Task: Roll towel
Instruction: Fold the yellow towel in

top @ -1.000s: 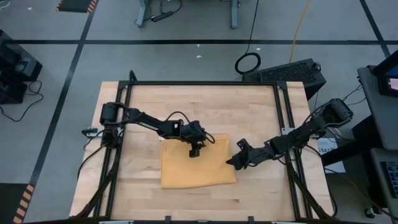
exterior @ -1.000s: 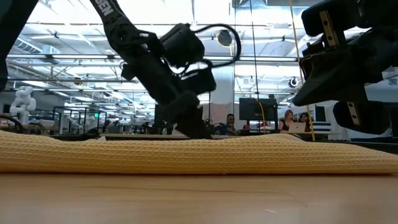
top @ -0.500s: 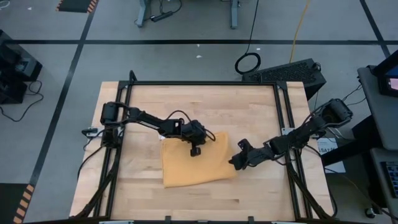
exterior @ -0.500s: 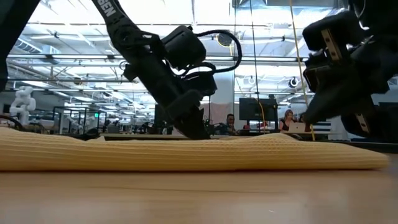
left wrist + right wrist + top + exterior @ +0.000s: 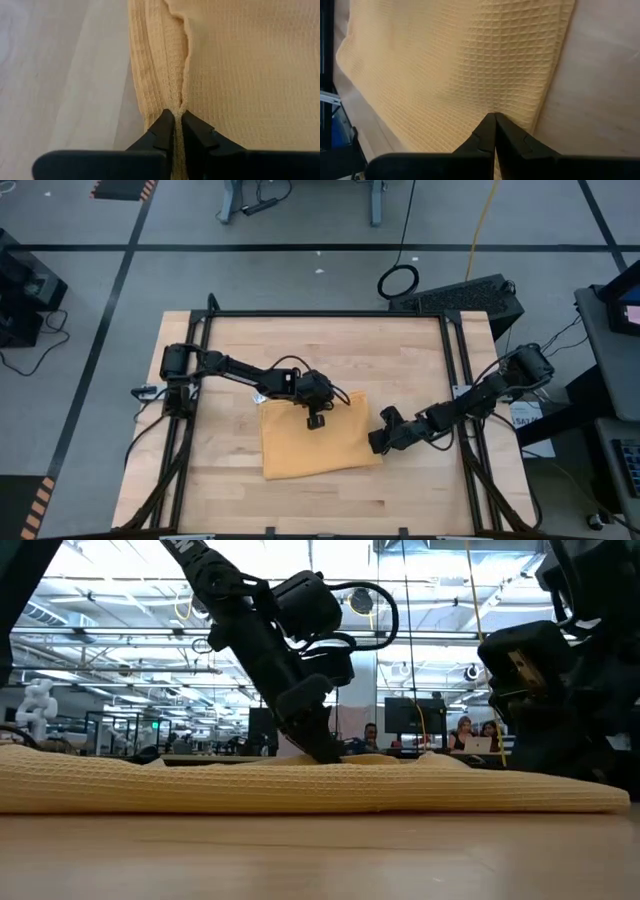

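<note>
On a wooden table (image 5: 400,370) the mustard towel (image 5: 315,448) lies flat, the left gripper (image 5: 177,122) pinching a ridge at its far edge and the right gripper (image 5: 494,125) clenched empty at its right edge, so rolling seems just starting, next curling that pinched edge over

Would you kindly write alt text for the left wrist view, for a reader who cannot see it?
The left gripper pinches a raised fold of the yellow waffle-weave towel between its two dark jaws, which are nearly closed. The fold runs away from the jaws as a ridge near the towel's hemmed edge, with pale wooden table beside it.
</note>
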Available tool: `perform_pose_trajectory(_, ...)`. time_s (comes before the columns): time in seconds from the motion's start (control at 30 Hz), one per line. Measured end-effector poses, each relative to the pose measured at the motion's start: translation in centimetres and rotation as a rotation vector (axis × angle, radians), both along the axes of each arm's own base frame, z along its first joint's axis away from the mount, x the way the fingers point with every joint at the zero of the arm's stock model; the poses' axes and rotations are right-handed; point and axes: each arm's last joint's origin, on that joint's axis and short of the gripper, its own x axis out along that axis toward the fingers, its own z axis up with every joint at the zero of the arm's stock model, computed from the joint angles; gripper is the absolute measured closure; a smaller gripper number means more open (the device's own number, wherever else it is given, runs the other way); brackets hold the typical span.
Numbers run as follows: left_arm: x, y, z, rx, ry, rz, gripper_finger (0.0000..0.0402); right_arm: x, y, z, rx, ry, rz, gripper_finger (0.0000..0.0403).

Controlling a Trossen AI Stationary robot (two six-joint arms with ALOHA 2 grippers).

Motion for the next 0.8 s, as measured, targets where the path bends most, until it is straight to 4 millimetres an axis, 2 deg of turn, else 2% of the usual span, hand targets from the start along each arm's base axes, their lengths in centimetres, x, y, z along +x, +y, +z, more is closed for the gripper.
perform_pose_trajectory(0.13,-0.2,0.0,-0.1,0.004,0.018,0.003,0.0348,0.3,0.1,0.1,-0.007,0.011,0.006,0.0403)
perform_pose_trajectory(0.3,-0.2,0.2,0.3,0.044,0.006,0.033,0.0301,0.5,0.1,0.2,-0.004,0.018,0.005,0.0403)
perform_pose_trajectory(0.5,-0.1,0.3,2.7,0.081,-0.055,0.063,0.0254,1.0,0.2,0.6,-0.011,0.002,0.004,0.0403)
perform_pose_trajectory(0.63,0.1,-0.3,5.2,-0.101,-0.161,-0.027,0.0247,1.2,0.2,0.7,-0.012,-0.002,0.009,0.0403)
perform_pose_trajectory(0.7,0.1,-1.1,5.0,-0.209,-0.153,-0.105,0.0247,1.2,0.2,0.9,-0.009,-0.006,0.013,0.0403)
perform_pose_trajectory(0.8,0.2,-2.4,3.2,-0.235,-0.086,-0.143,0.0247,1.1,0.2,1.4,0.002,-0.014,0.013,0.0403)
